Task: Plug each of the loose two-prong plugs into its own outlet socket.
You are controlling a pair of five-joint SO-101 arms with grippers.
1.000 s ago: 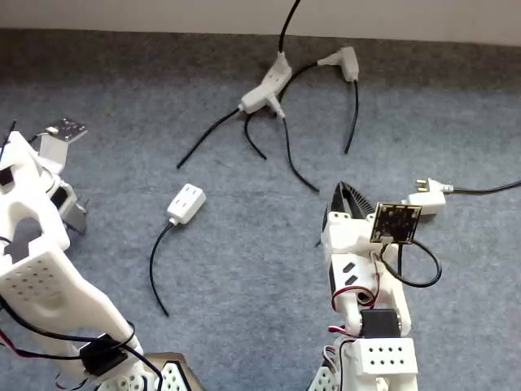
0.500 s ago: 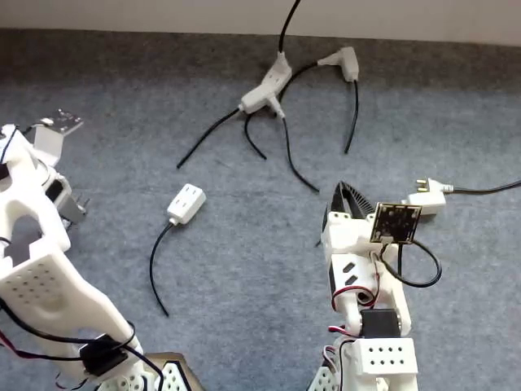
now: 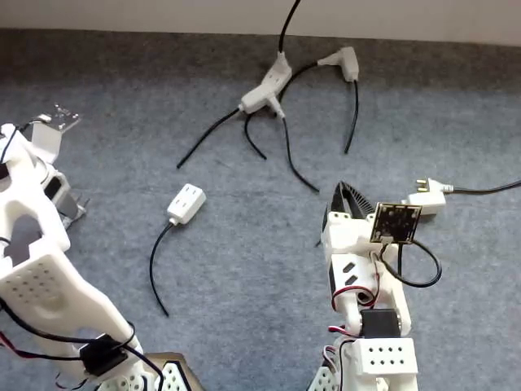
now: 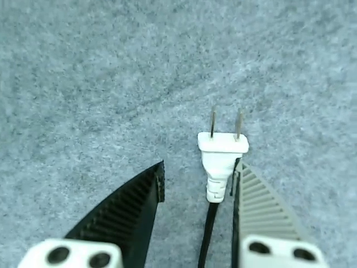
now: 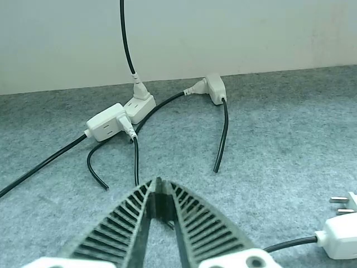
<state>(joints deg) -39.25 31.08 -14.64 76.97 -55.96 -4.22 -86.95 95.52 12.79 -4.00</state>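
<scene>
A white two-prong plug (image 4: 222, 158) on a black cord lies on the grey carpet between the fingers of my left gripper (image 4: 201, 167), which stands open around it, prongs pointing away. That gripper (image 3: 72, 205) is at the far left of the table. A second loose plug (image 3: 428, 195) lies at the right, beside my right gripper (image 3: 343, 193), which is shut and empty (image 5: 158, 182); this plug (image 5: 341, 224) also sits at the edge of the right wrist view. A free white outlet socket (image 3: 186, 203) with a short cord lies mid-table.
At the back, two joined white sockets (image 3: 264, 88) with plugs and cords in them (image 5: 120, 117), and another white plug piece (image 3: 342, 61), lie near the wall. Black cords trail across the carpet between them and my right gripper.
My left arm's wrist has shifted slightly toward the back of the table. The right arm and all the plugs and sockets have stayed put.
</scene>
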